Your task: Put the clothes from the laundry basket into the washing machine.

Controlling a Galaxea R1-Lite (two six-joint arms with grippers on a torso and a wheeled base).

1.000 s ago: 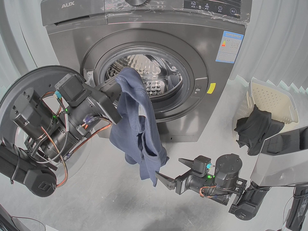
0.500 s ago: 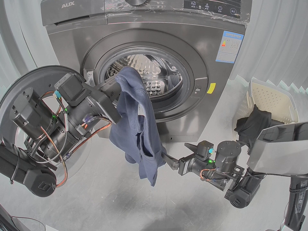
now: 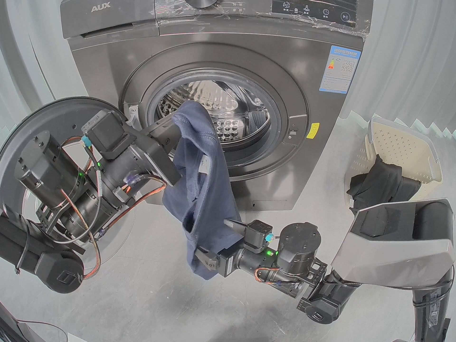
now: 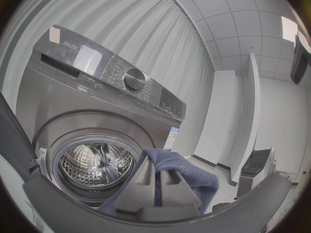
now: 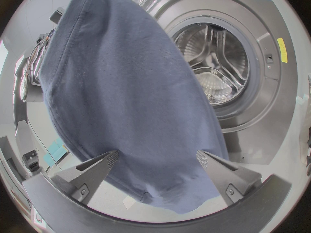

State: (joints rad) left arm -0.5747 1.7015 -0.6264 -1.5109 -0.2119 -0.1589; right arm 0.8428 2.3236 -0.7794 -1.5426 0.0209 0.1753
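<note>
A blue garment [image 3: 204,186] hangs in front of the washing machine's open drum [image 3: 228,112]. My left gripper [image 3: 172,122] is shut on its top edge, just before the drum's left rim; the wrist view shows its fingers [image 4: 171,186] pinching the cloth [image 4: 197,175]. My right gripper [image 3: 216,243] is open low down, with the garment's hanging lower part [image 5: 129,97] between its spread fingers [image 5: 97,169]. A black garment [image 3: 380,188] drapes over the cream laundry basket [image 3: 408,148] at the right.
The washing machine [image 3: 213,48] stands ahead, and its round door [image 3: 52,115] is swung open to the left behind my left arm. The grey floor [image 3: 152,290] lies below the garment. Pale curtains hang behind the machine.
My right gripper has moved left over the garment's lower end, which now lies between its open fingers and is pushed slightly left. The left arm has stayed put.
</note>
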